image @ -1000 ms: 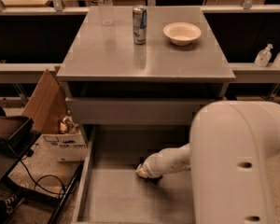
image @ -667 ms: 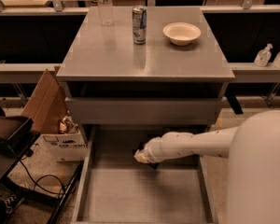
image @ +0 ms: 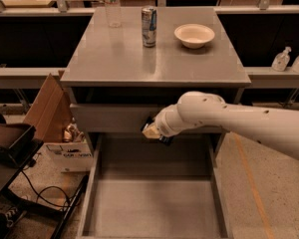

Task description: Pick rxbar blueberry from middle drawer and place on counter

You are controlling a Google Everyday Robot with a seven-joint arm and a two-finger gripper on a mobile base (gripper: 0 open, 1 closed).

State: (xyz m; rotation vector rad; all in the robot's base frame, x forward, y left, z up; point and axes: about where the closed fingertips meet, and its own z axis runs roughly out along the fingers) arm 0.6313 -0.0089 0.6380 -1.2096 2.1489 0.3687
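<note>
We saw the tool at the centre of the frame, on the end of the white arm reaching in from the right. It hung above the open middle drawer, before the closed drawer front. On the table, in the upper frame, stood a bottle, a can and a bowl.

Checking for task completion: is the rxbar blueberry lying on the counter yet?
No, the counter holds only a bottle, can and bowl, and the gripper hangs above the middle drawer.
</note>
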